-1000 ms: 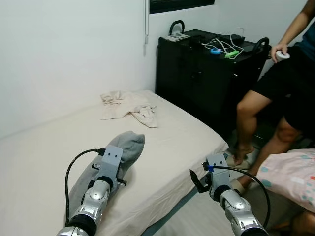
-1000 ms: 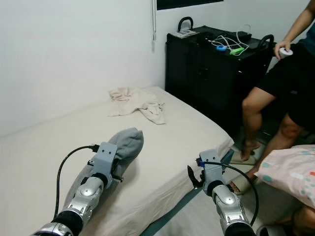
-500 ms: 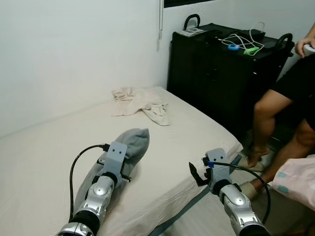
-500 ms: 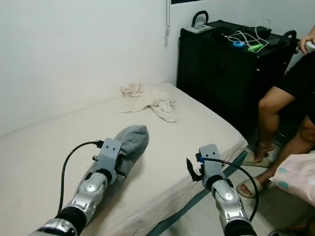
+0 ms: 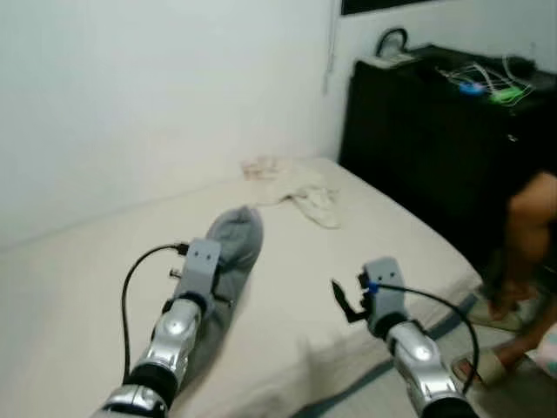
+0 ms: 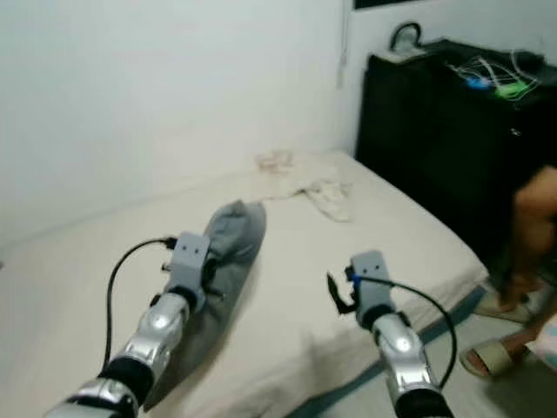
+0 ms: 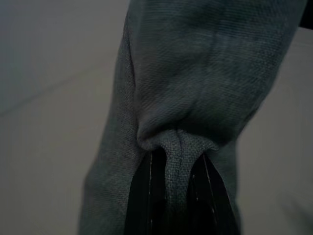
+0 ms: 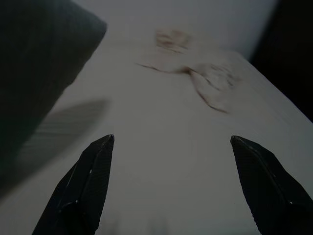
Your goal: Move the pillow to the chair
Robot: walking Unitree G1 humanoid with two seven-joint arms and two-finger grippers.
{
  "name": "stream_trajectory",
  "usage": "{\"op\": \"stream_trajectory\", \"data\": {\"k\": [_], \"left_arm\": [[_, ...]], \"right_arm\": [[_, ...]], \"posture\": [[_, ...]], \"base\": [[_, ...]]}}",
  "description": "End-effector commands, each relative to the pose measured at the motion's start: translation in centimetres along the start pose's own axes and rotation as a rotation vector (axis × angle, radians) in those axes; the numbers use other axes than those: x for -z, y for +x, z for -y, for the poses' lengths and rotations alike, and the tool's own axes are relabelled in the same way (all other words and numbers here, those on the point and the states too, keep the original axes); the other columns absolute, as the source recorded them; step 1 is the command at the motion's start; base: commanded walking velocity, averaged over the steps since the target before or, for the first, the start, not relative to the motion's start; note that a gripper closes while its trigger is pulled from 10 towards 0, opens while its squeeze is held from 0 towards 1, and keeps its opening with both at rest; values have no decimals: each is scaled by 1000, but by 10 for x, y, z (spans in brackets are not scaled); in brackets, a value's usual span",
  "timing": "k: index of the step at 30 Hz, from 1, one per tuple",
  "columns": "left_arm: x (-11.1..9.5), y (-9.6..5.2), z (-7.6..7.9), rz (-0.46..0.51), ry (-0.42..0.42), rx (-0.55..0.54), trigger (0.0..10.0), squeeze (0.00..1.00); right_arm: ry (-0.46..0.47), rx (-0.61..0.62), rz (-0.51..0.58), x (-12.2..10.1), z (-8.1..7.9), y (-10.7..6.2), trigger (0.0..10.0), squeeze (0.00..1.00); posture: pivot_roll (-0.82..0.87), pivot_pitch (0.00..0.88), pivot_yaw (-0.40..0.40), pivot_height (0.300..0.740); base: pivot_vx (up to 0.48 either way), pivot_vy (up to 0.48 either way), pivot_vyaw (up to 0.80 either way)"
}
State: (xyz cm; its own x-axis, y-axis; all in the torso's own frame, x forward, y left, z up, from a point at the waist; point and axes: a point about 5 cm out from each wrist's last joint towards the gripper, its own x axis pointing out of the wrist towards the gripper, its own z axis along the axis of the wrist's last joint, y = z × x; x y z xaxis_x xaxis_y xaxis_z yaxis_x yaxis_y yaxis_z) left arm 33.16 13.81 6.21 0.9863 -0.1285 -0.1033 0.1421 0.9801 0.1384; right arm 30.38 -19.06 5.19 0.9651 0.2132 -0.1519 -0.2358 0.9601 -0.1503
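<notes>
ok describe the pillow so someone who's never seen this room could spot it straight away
Above the cream bed against the white wall, the pillow is held lengthwise near the front, its fabric pinched by the left gripper. It is long, plump and grey, unlike the flat crumpled beige cloth farther back.

Wide-open right pincer (image 8: 171,188) above pale bed (image 8: 161,147). Dark grey pillow (image 8: 39,63) just beside one fingertip (image 8: 100,147). Crumpled beige cloth (image 8: 205,81) further ahead, well apart.

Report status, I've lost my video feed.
Left gripper shut on grey pillow, held above the bed. Right gripper open, empty, above the bed. Crumpled cloth beyond, a person's legs to the right.
</notes>
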Motion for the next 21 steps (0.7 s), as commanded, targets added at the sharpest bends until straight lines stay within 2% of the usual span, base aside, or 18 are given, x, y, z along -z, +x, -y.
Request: {"op": "stream_trajectory", "data": {"k": [1,15,21], "left_arm": [[10,-6,-11,-37,-6,-41,10000,0],[11,-7,-11,-40,16,-36,10000,0],[1,-2,-16,-4,22,-46,10000,0]], "right_arm": [[7,-31,6,-1,-9,2,10000,0],[20,-43,23,-4,-13,2,10000,0],[41,-48,54,-10,-15,4,10000,0]], "posture": [[-132,0,12,740],[-129,0,20,740],[-129,0,32,740]], "base": [[0,0,738],[0,0,738],[0,0,738]]}}
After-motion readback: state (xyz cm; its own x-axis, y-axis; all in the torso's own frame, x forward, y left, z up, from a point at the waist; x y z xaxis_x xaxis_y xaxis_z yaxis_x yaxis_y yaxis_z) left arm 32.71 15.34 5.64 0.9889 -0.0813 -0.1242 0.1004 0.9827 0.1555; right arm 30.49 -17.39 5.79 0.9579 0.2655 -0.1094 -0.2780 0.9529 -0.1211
